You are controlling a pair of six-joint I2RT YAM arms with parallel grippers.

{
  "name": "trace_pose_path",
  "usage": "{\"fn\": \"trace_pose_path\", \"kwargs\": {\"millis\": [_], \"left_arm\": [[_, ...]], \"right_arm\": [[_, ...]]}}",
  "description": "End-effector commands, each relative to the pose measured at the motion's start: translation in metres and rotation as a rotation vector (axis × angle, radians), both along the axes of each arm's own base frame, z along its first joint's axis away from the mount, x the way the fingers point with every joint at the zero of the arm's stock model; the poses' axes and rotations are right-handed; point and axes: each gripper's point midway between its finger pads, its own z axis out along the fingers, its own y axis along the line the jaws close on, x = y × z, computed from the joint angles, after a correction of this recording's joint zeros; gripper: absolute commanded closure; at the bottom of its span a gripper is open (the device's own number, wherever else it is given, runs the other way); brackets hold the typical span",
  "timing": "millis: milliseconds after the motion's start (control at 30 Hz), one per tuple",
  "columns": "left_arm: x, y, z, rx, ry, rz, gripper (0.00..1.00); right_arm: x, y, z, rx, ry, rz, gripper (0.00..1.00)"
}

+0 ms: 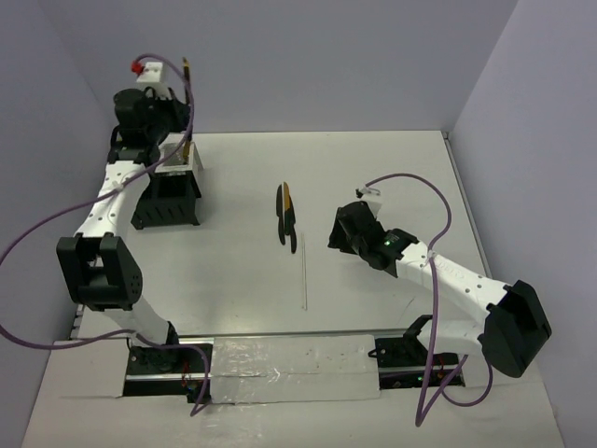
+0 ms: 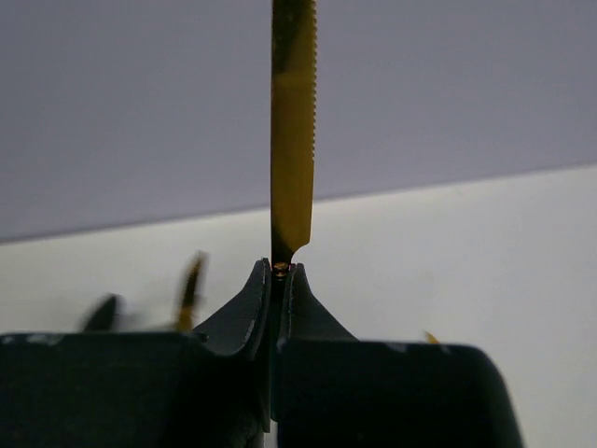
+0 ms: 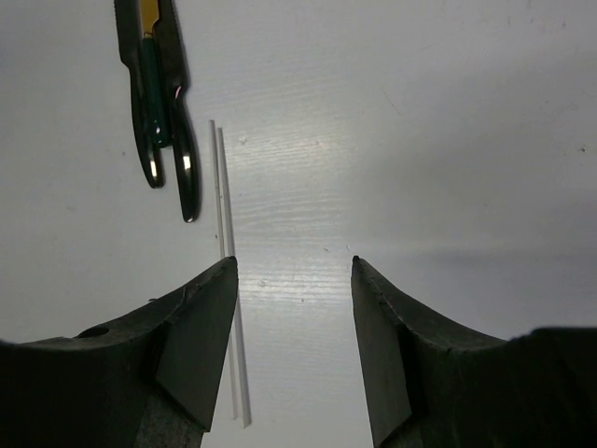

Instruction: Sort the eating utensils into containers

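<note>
1. Your left gripper (image 2: 280, 271) is clamped tight on a gold serrated knife (image 2: 292, 121). It grips at the base of the blade, and the blade stands straight out beyond the fingertips.
2. That arm is raised over the black box-shaped cutlery caddy with perforated silver upper panels (image 1: 171, 205), at the far left of the white table (image 1: 373, 168). The blurred gold and dark tips low in the left wrist view look like pieces already standing in the caddy, but you cannot count them.
3. Your right gripper (image 3: 294, 266) is about half open and holds nothing. It hovers low over bare table.
4. Just ahead of it, near the table's centre, lies a small cluster of dark-handled utensils (image 3: 159, 103), about three of them, overlapping. Two thin white sticks lie beside them and are not yours to sort.
5. By the look of it, most of the sorting is done: the knife needs dropping in, then the cluster.
</note>
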Motion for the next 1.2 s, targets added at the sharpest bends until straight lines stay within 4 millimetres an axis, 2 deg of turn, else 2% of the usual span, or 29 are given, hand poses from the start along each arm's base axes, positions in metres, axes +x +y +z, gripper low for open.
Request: {"fn": "trace_pose_path", "kwargs": {"millis": [0, 33, 133, 167, 200, 233, 300, 433, 667, 833, 1000, 1133, 1167], "left_arm": [[0.02, 0.041, 0.019, 0.071, -0.266, 0.006, 1.0], [0.022, 0.056, 0.015, 0.168, -0.319, 0.002, 1.0], [0.031, 0.066, -0.003, 0.26, -0.38, -0.001, 1.0], [0.034, 0.067, -0.007, 0.253, -0.374, -0.007, 1.0], [0.038, 0.069, -0.003, 0.229, -0.378, -0.008, 1.0], [0.046, 0.074, -0.013, 0.218, -0.361, -0.001, 1.0], [0.053, 0.077, -0.015, 0.224, -0.375, 0.005, 1.0], [0.065, 0.081, -0.04, 0.248, -0.361, 0.009, 1.0], [0.061, 0.086, -0.088, 0.303, -0.323, -0.005, 1.0], [0.053, 0.088, -0.104, 0.283, -0.29, -0.001, 0.99], [0.046, 0.088, -0.111, 0.282, -0.271, -0.013, 0.83], [0.038, 0.084, -0.115, 0.283, -0.257, -0.039, 0.58], [0.036, 0.083, -0.111, 0.279, -0.26, -0.041, 0.52]], "right_arm": [[0.01, -0.002, 0.011, 0.016, -0.063, -0.029, 0.41], [0.011, -0.002, 0.013, 0.016, -0.068, -0.026, 0.4], [0.013, -0.002, 0.016, 0.001, -0.072, -0.019, 0.41], [0.014, -0.002, 0.017, -0.002, -0.075, -0.019, 0.41], [0.015, -0.002, 0.017, -0.01, -0.074, -0.018, 0.41], [0.014, -0.002, 0.017, -0.012, -0.073, -0.018, 0.41], [0.014, -0.003, 0.018, -0.012, -0.072, -0.022, 0.41], [0.012, -0.006, 0.016, -0.012, -0.065, -0.033, 0.41], [0.01, -0.011, 0.02, -0.013, -0.071, -0.056, 0.4], [0.013, -0.011, 0.024, -0.028, -0.071, -0.056, 0.4], [0.016, -0.008, 0.028, -0.031, -0.075, -0.047, 0.4], [0.018, -0.007, 0.029, -0.037, -0.074, -0.04, 0.4], [0.018, -0.006, 0.03, -0.038, -0.074, -0.037, 0.4]]}}
